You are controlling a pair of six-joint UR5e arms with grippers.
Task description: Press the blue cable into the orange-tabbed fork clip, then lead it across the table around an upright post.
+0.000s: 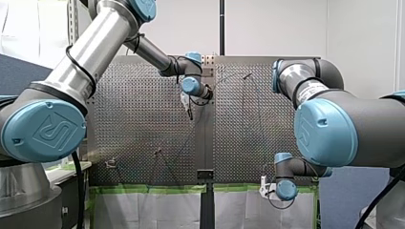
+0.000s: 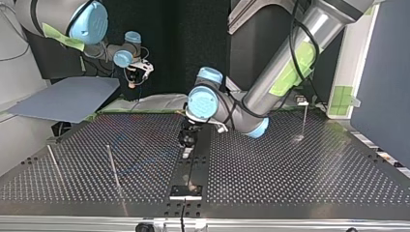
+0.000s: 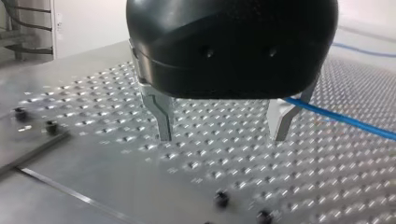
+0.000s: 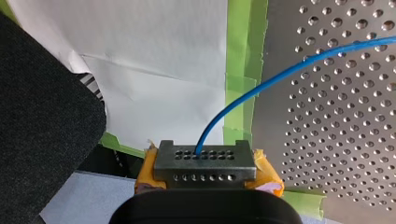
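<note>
The blue cable (image 4: pixel 261 88) comes out of a grey metal block held between the yellow pads (image 4: pixel 267 173) of my right gripper (image 4: pixel 204 161). That gripper is held off the table's edge, over white paper (image 4: pixel 154 56) and green tape (image 4: pixel 243 46), presumably so that the line is lifted and tensioned while the other arm works along it. From that grip the cable is led in an arc onto the perforated table (image 4: pixel 336 130). My left gripper (image 3: pixel 222 137) is hung just above the table near its middle, its metal fingers (image 3: pixel 163 116) spread wide with nothing between them. The cable is seen passing just behind one finger, outside the gap, so a grasp is judged to be in preparation, not made. The orange-tabbed fork clip cannot be picked out in any view, so its seating cannot be told. Thin upright posts (image 2: pixel 114 166) are stood well apart from the left gripper; no cable is seen round them, and the routing is judged not yet done.
</note>
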